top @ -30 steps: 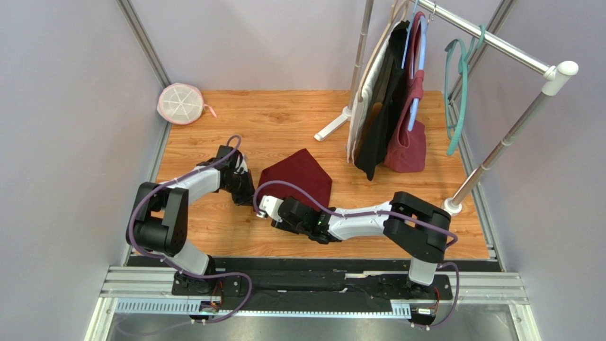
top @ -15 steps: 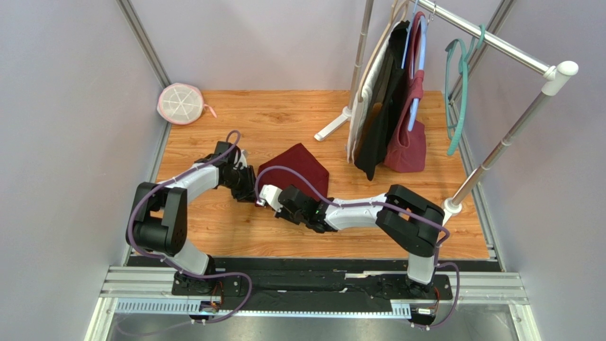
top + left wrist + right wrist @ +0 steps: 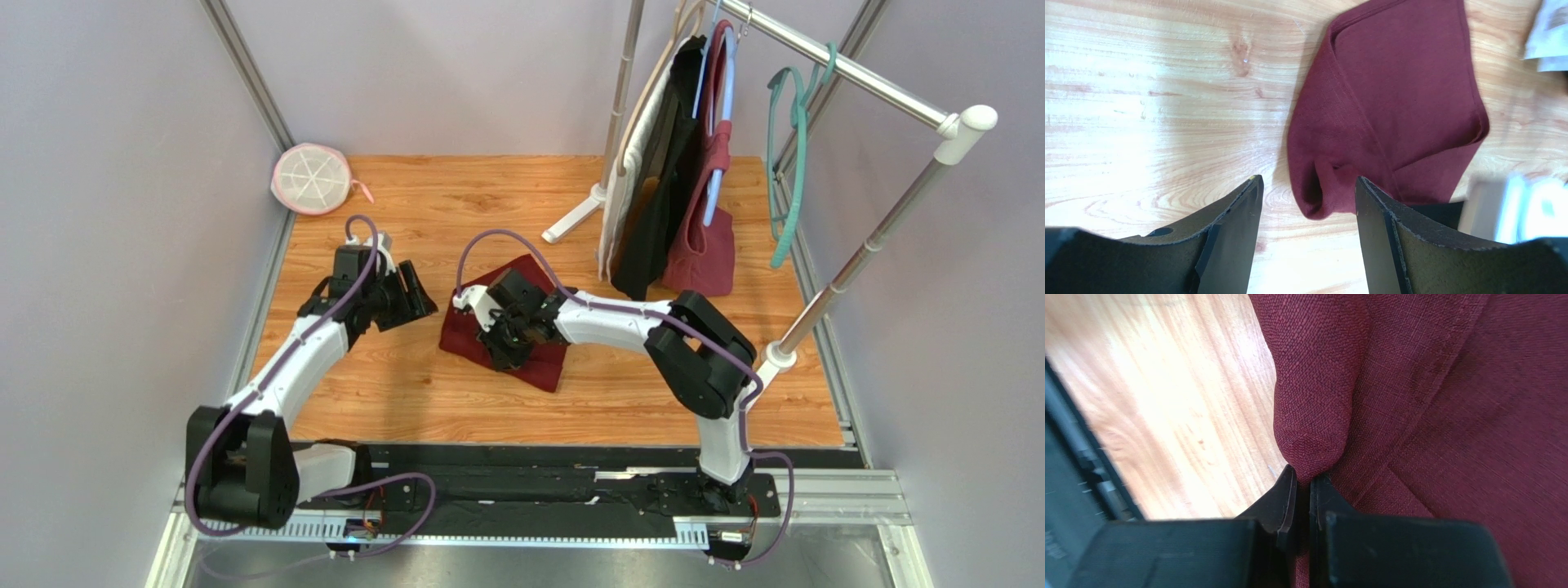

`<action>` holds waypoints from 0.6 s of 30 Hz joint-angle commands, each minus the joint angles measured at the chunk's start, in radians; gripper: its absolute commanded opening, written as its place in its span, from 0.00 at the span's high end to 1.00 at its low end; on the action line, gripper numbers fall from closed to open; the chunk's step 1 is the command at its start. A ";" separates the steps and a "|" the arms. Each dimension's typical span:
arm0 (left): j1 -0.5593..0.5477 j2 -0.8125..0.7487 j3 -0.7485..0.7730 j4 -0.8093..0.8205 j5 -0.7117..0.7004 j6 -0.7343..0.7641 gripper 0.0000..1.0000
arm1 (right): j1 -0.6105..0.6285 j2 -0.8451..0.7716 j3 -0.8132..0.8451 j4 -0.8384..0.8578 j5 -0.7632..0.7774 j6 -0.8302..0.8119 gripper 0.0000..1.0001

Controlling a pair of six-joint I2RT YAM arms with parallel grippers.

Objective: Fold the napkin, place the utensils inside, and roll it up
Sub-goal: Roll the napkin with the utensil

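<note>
- Top view: shows napkin [image 3: 537, 358] lying folded on table [image 3: 368, 380], mid-scene, left of rack [image 3: 638, 123]. Puts right gripper [image 3: 501, 341] down on the cloth's left part, with the arm reaching in from the right. Gives no clear read of that gripper's jaws. Places left gripper [image 3: 417, 298] just left of napkin and apart from it, pointing right toward it.
- Left wrist view: shows left gripper [image 3: 1309, 182] spread wide and holding nothing. Frames napkin [image 3: 1401, 104] beyond the tips, with a bunched, rolled end of it in the gap between them. Leaves contact there unclear. Catches a blurred white-and-black shape at the lower right edge, too soft to name.
- Right wrist view: shows right gripper [image 3: 1303, 481] pressed nearly together, pinching a raised fold of napkin [image 3: 1444, 416]. Spreads the rest of the cloth flat to one side, with bare table on the other.
</note>
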 commanded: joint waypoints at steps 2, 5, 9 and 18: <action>-0.001 -0.086 -0.136 0.220 0.101 -0.021 0.35 | -0.047 0.115 0.115 -0.208 -0.281 0.086 1.00; -0.005 -0.066 -0.168 0.256 0.135 -0.019 0.35 | -0.078 0.187 0.167 -0.244 -0.380 0.092 1.00; -0.018 -0.051 -0.188 0.306 0.144 -0.027 0.35 | -0.095 0.255 0.217 -0.289 -0.419 0.092 1.00; -0.053 0.020 -0.174 0.346 0.118 -0.007 0.37 | -0.130 0.327 0.244 -0.297 -0.466 0.137 1.00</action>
